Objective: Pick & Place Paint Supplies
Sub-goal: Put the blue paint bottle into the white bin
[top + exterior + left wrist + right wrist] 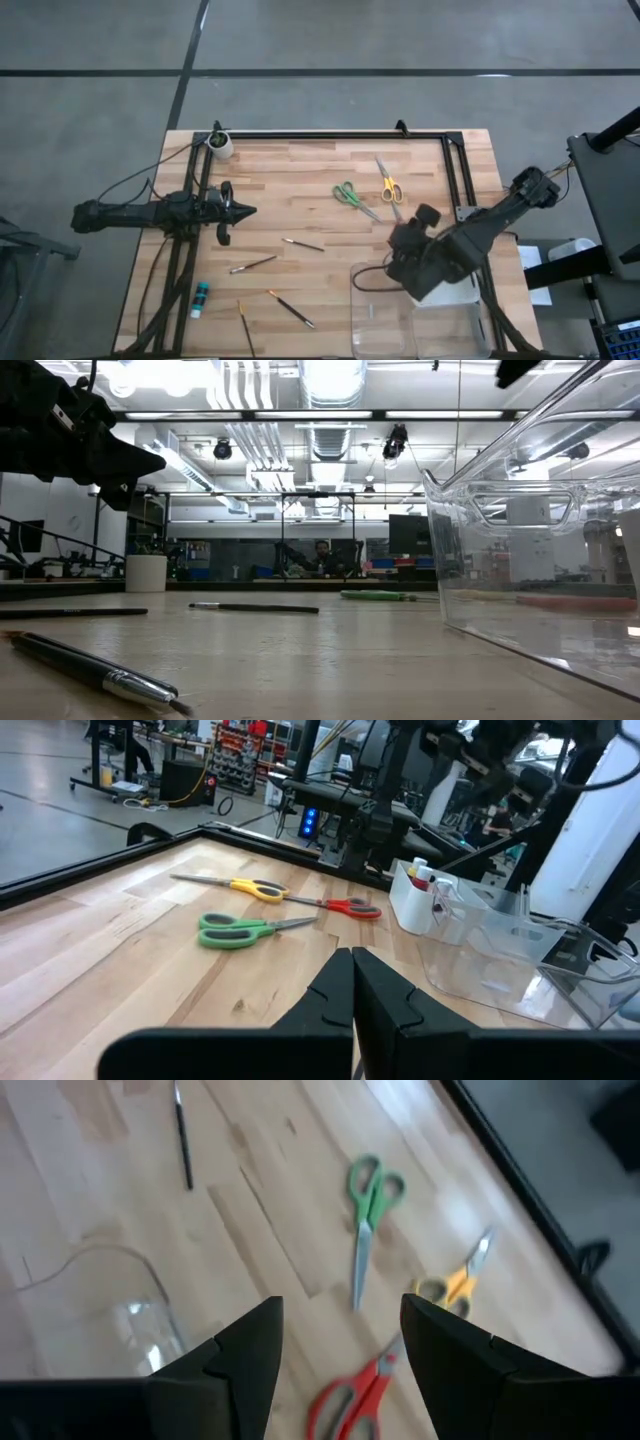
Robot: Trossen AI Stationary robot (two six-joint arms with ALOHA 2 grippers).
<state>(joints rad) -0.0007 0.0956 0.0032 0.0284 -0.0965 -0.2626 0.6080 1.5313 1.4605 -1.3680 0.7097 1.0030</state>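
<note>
From above, my right claw point(408, 252) hangs over the clear tray's point(480, 335) far edge, just beside the three scissors; my left claw point(245, 211) waits at the table's left side, clenched on nothing. At table level, brushes point(255, 608) lie scattered. My right wrist shows fingers spread and empty above the red scissors point(362, 1388), with the green scissors point(371, 1208) and yellow scissors point(455, 1283) beyond. I judge I'm reaching for a pick; next, descend and straddle the red handles.

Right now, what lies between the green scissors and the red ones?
Only bare table lies between the green scissors and the red scissors, as the left wrist view shows.
</note>
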